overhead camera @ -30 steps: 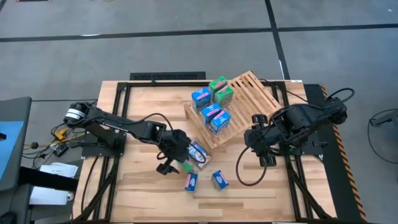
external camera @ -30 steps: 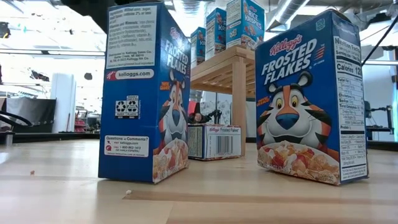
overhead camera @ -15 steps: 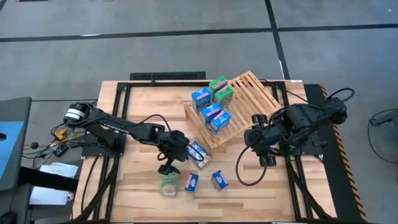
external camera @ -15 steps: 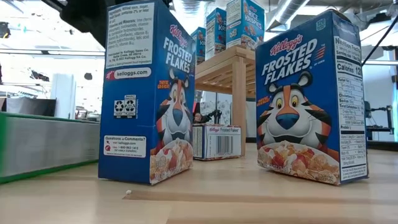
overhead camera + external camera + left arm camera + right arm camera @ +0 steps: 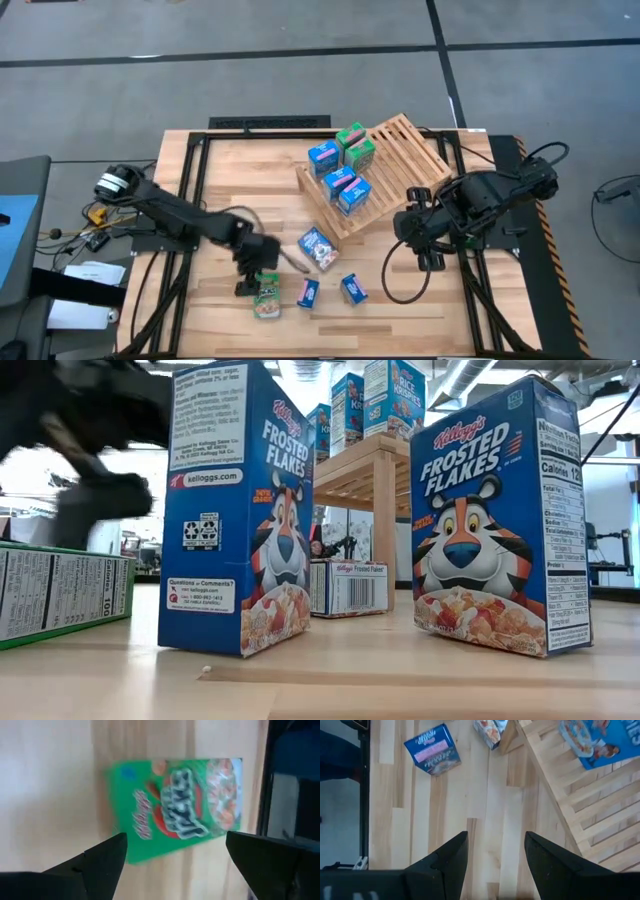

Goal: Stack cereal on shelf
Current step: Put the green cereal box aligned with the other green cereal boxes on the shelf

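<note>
A green cereal box lies flat, face up, on the table near its near edge, and shows at the left of the low view. My left gripper hovers over it, open, its fingers apart on either side and clear of the box. Three blue boxes are on the table: one lying, two standing. The slatted shelf carries several blue and green boxes on its left part. My right gripper waits open by the shelf's right corner.
The two standing blue boxes rise close to the low camera, with the lying blue box behind them. The shelf's right half shows bare slats. Black frame rails run along the table's edges.
My left gripper has moved from beside the lying blue box toward the table's near-left. The green box has travelled with it, and now lies flat on the table near the near edge. The lying blue box is uncovered. The right arm has kept still.
</note>
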Robot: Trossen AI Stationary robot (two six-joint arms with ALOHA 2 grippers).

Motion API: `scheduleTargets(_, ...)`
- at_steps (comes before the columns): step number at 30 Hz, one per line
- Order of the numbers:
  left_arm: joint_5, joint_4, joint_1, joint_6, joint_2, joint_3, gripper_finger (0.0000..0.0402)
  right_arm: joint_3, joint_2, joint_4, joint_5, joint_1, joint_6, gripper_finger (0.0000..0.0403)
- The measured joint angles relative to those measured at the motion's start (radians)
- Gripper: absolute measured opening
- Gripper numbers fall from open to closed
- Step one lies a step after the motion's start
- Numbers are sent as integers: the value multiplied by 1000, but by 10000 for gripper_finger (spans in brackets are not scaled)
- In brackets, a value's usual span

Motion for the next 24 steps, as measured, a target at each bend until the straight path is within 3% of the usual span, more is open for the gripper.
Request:
scheduleTargets(3, -164, -16, -101, -152, -71, -15, 311, -19, 0, 8, 0, 10, 4, 218)
scheduleTargets(7, -540, -31, -214, -352, -182, -13, 277, -43, 0, 43, 0, 13, 4, 218)
scheduleTargets(10, -739, -17, -278, -479, -226, -12, 236, -47, 0, 79, 0, 12, 4, 218)
scheduleTargets(13, -832, -6, -343, -571, -215, -12, 180, -47, 0, 100, 3, 12, 4, 218)
scheduleTargets(17, -999, 149, -411, -582, -153, -12, 89, -47, 0, 101, 4, 12, 7, 218)
scheduleTargets(21, -994, 252, -439, -516, -82, -12, 16, -47, 0, 105, 4, 13, 30, 218)
scheduleTargets(24, -1026, 252, -454, -606, -42, -12, 5, -47, 0, 105, 4, 14, 34, 218)
